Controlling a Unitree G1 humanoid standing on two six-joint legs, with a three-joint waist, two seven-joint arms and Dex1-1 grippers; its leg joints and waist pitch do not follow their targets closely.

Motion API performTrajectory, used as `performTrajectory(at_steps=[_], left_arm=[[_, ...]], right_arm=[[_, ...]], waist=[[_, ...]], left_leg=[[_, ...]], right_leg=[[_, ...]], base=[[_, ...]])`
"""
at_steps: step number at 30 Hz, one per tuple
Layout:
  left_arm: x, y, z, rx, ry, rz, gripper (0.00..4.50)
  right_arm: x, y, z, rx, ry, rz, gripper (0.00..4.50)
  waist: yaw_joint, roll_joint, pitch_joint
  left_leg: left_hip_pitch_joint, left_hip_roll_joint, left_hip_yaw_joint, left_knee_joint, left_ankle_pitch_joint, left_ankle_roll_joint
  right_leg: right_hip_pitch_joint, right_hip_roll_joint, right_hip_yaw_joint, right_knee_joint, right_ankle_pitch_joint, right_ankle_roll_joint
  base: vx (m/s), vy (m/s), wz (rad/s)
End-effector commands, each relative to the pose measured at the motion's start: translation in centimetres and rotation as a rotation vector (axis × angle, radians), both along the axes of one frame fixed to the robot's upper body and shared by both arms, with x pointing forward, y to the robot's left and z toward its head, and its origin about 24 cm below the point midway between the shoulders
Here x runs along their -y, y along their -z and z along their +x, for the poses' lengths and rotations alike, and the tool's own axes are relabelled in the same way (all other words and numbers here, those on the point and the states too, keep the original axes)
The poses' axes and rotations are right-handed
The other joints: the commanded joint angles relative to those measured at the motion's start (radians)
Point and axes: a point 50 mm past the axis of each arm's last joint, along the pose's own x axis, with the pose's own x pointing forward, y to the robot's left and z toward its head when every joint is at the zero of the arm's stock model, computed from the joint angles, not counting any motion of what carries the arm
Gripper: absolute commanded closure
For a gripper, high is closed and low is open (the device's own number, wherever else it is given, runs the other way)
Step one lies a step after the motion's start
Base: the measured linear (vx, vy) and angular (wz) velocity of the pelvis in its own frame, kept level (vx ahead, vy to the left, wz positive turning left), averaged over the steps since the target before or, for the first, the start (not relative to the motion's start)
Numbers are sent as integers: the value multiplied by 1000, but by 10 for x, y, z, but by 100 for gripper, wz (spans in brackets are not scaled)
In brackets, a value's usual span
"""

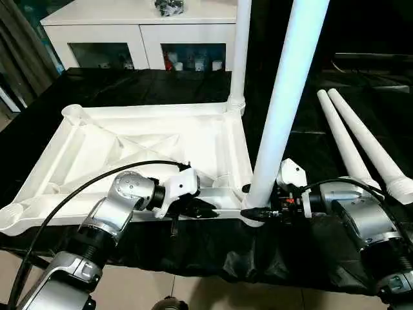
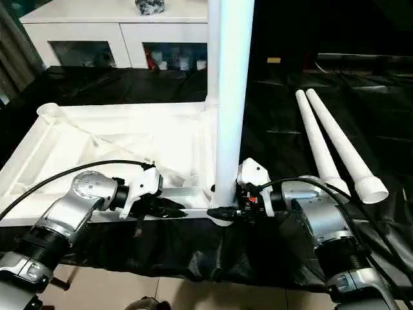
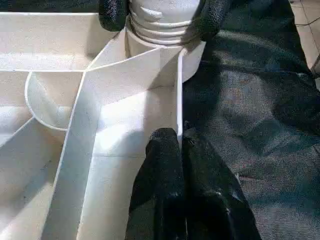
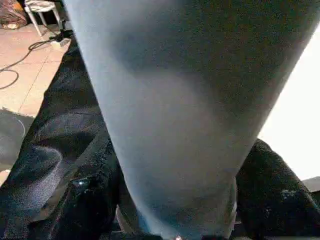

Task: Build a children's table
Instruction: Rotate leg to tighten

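The white tabletop (image 1: 148, 139) lies upside down on black cloth, ribs facing up. One white leg (image 1: 239, 51) stands in the far right corner socket. A second leg (image 1: 287, 97) stands upright in the near right corner socket (image 3: 160, 22). My right gripper (image 1: 255, 212) is shut on this second leg's base, one finger (image 4: 85, 200) on each side of the tube (image 4: 175, 125). My left gripper (image 1: 203, 208) is shut on the tabletop's near rim wall (image 3: 178, 90), just left of that corner. The near left socket (image 1: 13, 216) and far left socket (image 1: 74, 113) stand open.
Two loose white legs (image 1: 345, 142) (image 1: 374, 145) lie side by side on the black cloth to the right, flared ends toward me. A white cabinet with glass doors (image 1: 142, 32) stands behind the table. A black cable (image 1: 84, 187) loops over my left forearm.
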Motion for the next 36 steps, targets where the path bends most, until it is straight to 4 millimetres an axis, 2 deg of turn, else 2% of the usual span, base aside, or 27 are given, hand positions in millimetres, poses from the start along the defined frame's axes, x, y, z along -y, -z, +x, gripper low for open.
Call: performTrajectory(at_steps=[1, 5, 6, 7, 8, 9, 10, 11, 12, 13, 14, 15, 17, 20, 21, 24, 26, 27, 28, 30, 32, 33, 34, 36], left_arm=[[1, -9, 8, 49, -59, -35, 450], [10, -7, 11, 72, -126, -42, 450], [21, -3, 14, 92, -192, -34, 450], [28, 0, 15, 101, -229, -32, 450], [29, 0, 15, 103, -235, -31, 450], [31, 0, 15, 103, -239, -33, 450], [43, 1, 16, 107, -274, -51, 450], [49, 1, 16, 110, -293, -58, 450], [49, 1, 16, 110, -293, -58, 450], [58, 0, 17, 115, -323, -70, 450], [63, 0, 18, 118, -341, -78, 450], [78, -3, 21, 135, -377, -89, 450], [85, -7, 23, 140, -396, -108, 450], [87, -9, 24, 146, -390, -113, 450], [85, -9, 23, 151, -376, -112, 450], [77, -7, 21, 149, -340, -104, 450], [73, -6, 20, 147, -327, -100, 450], [69, -5, 19, 145, -314, -93, 450], [65, -5, 18, 143, -295, -87, 450], [57, -4, 18, 143, -263, -71, 450], [54, -4, 18, 143, -254, -69, 450], [50, -5, 18, 139, -245, -68, 450], [49, -5, 18, 138, -242, -68, 450], [41, -8, 17, 131, -210, -64, 450]], right_arm=[[-13, 4, -5, -34, -38, 49, 184], [-21, 13, -3, -6, 98, 73, 185], [-30, 22, 3, 25, 264, 86, 185], [-35, 28, 6, 37, 361, 91, 186], [-36, 29, 6, 38, 378, 91, 186], [-37, 30, 7, 38, 394, 93, 186], [-47, 36, 9, 32, 516, 110, 186], [-52, 39, 10, 27, 565, 119, 186], [-52, 39, 10, 27, 565, 119, 186], [-61, 41, 11, 17, 640, 136, 186], [-66, 41, 12, 11, 683, 147, 186], [-80, 41, 15, 42, 767, 127, 186], [-88, 38, 18, 69, 779, 127, 186], [-90, 36, 20, 75, 791, 150, 186], [-88, 34, 22, 73, 801, 167, 117], [-81, 30, 25, 90, 794, 176, 96], [-77, 28, 26, 107, 786, 170, 80], [-73, 25, 28, 127, 775, 163, 71], [-65, 22, 29, 140, 739, 159, 71], [-55, 22, 27, 140, 637, 133, 71], [-51, 22, 25, 138, 585, 113, 71], [-47, 22, 22, 134, 525, 97, 71], [-46, 22, 21, 133, 509, 94, 71], [-36, 19, 14, 105, 362, 73, 71]], waist=[[3, -20, -65], [3, -22, -63], [-1, -20, -60], [-9, -23, -58], [-11, -18, -56], [-18, -24, -54], [-19, -22, -54], [-27, -16, -47], [-31, -22, -48], [-34, -22, -48], [-35, -17, -46], [-41, -18, -41], [-42, -19, -44], [-39, -21, -46], [-40, -22, -47], [-39, -17, -50], [-40, -19, -50], [-39, -15, -52], [-39, -19, -52], [-34, -15, -54], [-33, -18, -56], [-31, -18, -58], [-30, -19, -59], [-24, -21, -62]], left_leg=[[25, 49, -13, -66, -179, 101], [25, 48, -14, -70, -202, 80], [28, 50, -14, -74, -222, 68], [25, 47, -16, -77, -237, 46], [26, 46, -18, -80, -250, 33], [30, 43, -21, -85, -305, 9], [33, 44, -20, -85, -311, 3], [39, 44, -18, -88, -352, -8], [37, 41, -26, -92, -378, -19], [37, 40, -25, -92, -384, -19], [41, 40, -24, -93, -395, -21], [47, 38, -26, -94, -423, -32], [53, 37, -28, -95, -436, -37], [46, 36, -29, -98, -415, -17], [40, 37, -29, -100, -402, -5], [37, 38, -29, -100, -383, -2], [37, 38, -27, -100, -381, 0], [34, 38, -27, -100, -375, 3], [33, 37, -26, -99, -370, 7], [29, 38, -24, -95, -334, 25], [29, 38, -22, -92, -315, 33], [29, 39, -20, -88, -281, 48], [28, 39, -20, -86, -269, 54], [25, 40, -18, -81, -222, 80]], right_leg=[[43, -55, 34, -56, -131, -268], [43, -56, 35, -61, -173, -257], [38, -55, 36, -65, -203, -249], [39, -57, 37, -67, -238, -238], [39, -58, 36, -70, -265, -230], [41, -58, 34, -81, -350, -196], [37, -58, 36, -83, -360, -189], [26, -56, 40, -93, -398, -180], [36, -58, 35, -94, -434, -165], [35, -58, 36, -95, -443, -157], [28, -57, 38, -98, -455, -153], [22, -57, 38, -106, -506, -139], [21, -57, 37, -111, -531, -121], [27, -58, 39, -113, -492, -116], [29, -58, 40, -110, -474, -120], [31, -58, 41, -106, -429, -132], [31, -57, 42, -105, -412, -139], [34, -57, 41, -102, -386, -147], [36, -57, 41, -101, -376, -150], [41, -59, 43, -94, -326, -167], [43, -57, 42, -93, -298, -177], [46, -58, 41, -87, -251, -197], [47, -58, 41, -85, -236, -202], [54, -56, 37, -76, -182, -222]], base=[[0, 0, 0], [0, 0, 0], [0, 0, 0], [0, 0, 0], [0, 0, 0], [0, 0, 0], [0, 0, 0], [0, 0, 0], [0, 0, 0], [0, 0, 0], [0, 0, 0], [0, 0, 0], [0, 0, 0], [0, 0, 0], [0, 0, 0], [0, 0, 0], [0, 0, 0], [0, 0, 0], [0, 0, 0], [0, 0, 0], [0, 0, 0], [0, 0, 0], [0, 0, 0], [0, 0, 0]])
